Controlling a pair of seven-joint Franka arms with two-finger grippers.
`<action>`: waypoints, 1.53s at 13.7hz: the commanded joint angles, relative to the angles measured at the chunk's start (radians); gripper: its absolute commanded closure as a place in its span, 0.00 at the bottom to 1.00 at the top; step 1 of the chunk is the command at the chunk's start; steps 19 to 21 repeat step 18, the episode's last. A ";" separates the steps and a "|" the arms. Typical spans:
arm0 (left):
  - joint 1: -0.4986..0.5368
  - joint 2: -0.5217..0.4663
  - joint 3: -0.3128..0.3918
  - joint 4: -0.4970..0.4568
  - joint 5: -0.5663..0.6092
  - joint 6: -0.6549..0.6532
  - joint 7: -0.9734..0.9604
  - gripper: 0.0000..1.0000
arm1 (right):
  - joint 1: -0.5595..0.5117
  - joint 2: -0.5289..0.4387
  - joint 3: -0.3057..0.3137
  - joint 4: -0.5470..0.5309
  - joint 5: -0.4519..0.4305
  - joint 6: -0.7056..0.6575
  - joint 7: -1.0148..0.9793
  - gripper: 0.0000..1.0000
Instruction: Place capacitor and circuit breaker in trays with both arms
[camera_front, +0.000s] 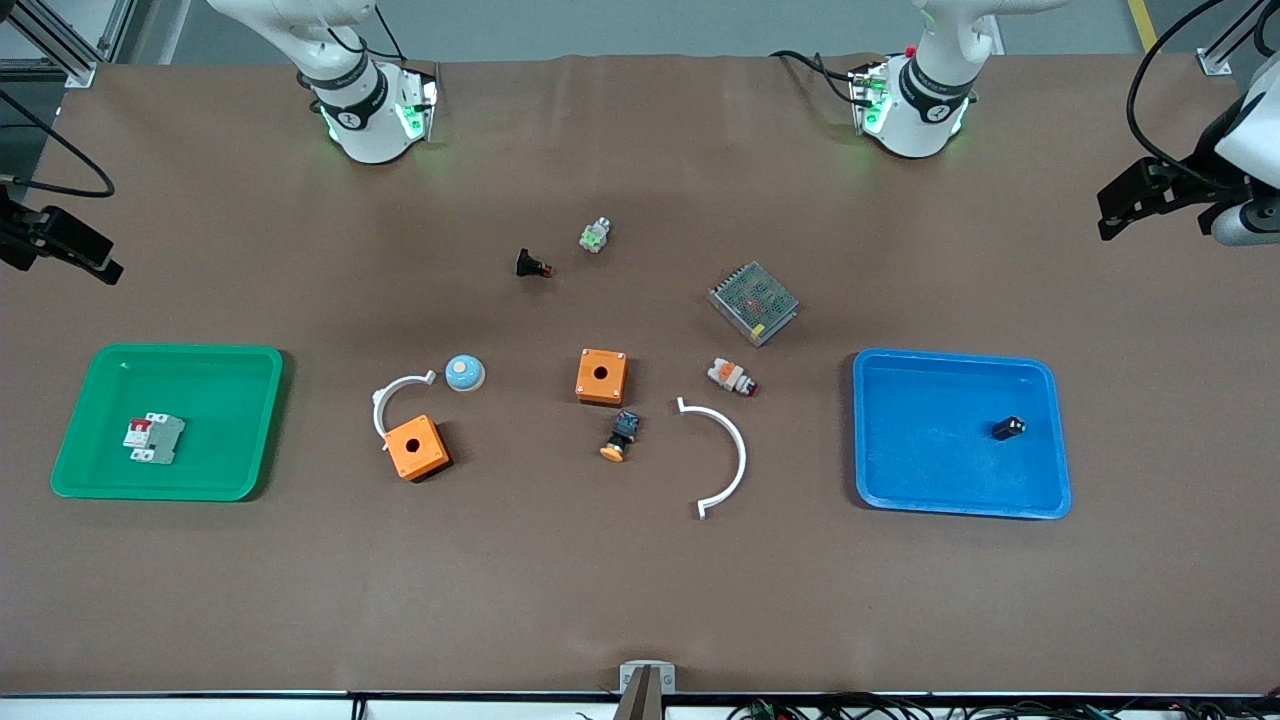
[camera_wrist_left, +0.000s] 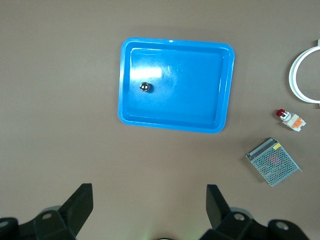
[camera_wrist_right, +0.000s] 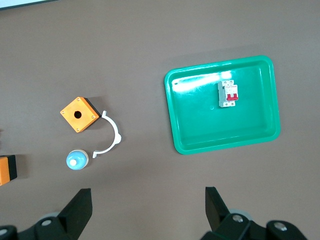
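The capacitor (camera_front: 1008, 428), a tiny dark cylinder, lies in the blue tray (camera_front: 862, 440) at the left arm's end of the table; it also shows in the left wrist view (camera_wrist_left: 145, 87). The circuit breaker (camera_front: 153, 438), white-grey with red switches, lies in the green tray (camera_front: 200, 490) at the right arm's end; it also shows in the right wrist view (camera_wrist_right: 228, 94). My left gripper (camera_wrist_left: 150, 200) is open and empty, high over bare table beside the blue tray (camera_wrist_left: 175, 121). My right gripper (camera_wrist_right: 148, 200) is open and empty, high over bare table beside the green tray (camera_wrist_right: 172, 120).
Between the trays lie two orange boxes (camera_front: 601, 376) (camera_front: 417, 447), a silver mesh box (camera_front: 754, 302), two white arcs (camera_front: 735, 450) (camera_front: 385, 400), a blue dome button (camera_front: 465, 373), a white-and-orange button (camera_front: 732, 377), a black flanged part (camera_front: 531, 265) and a black-and-orange button (camera_front: 622, 435).
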 joint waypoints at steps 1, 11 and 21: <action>-0.001 0.012 -0.004 0.024 0.011 -0.013 -0.003 0.00 | -0.003 0.017 0.002 0.029 0.019 -0.009 0.002 0.00; -0.004 0.012 -0.014 0.019 -0.016 -0.025 -0.001 0.00 | -0.005 0.017 0.000 0.029 0.019 -0.009 0.002 0.00; -0.004 0.012 -0.014 0.019 -0.047 -0.025 -0.006 0.00 | -0.006 0.017 0.000 0.029 0.017 -0.009 0.002 0.00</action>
